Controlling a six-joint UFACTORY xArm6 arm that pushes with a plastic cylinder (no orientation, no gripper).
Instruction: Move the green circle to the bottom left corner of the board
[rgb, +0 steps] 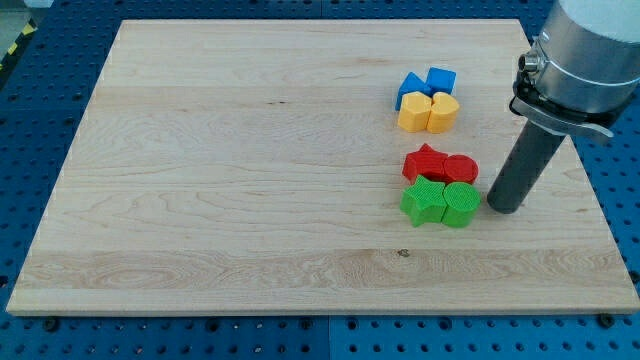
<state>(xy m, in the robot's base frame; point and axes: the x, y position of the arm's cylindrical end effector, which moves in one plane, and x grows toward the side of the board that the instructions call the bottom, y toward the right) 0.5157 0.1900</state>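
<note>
board (250, 180): pale wood | view's right: blue (426, 84), yellow (428, 112), red (440, 165), green blocks (440, 203) clustered

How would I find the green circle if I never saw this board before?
Look at the wooden board, right of its middle, where red and green blocks huddle. The green circle is the lower right one, beside my tip. It is round, unlike the pointy green star on its left.

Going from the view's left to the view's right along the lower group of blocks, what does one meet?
Green star → green circle → my tip, just right of the green circle.
</note>
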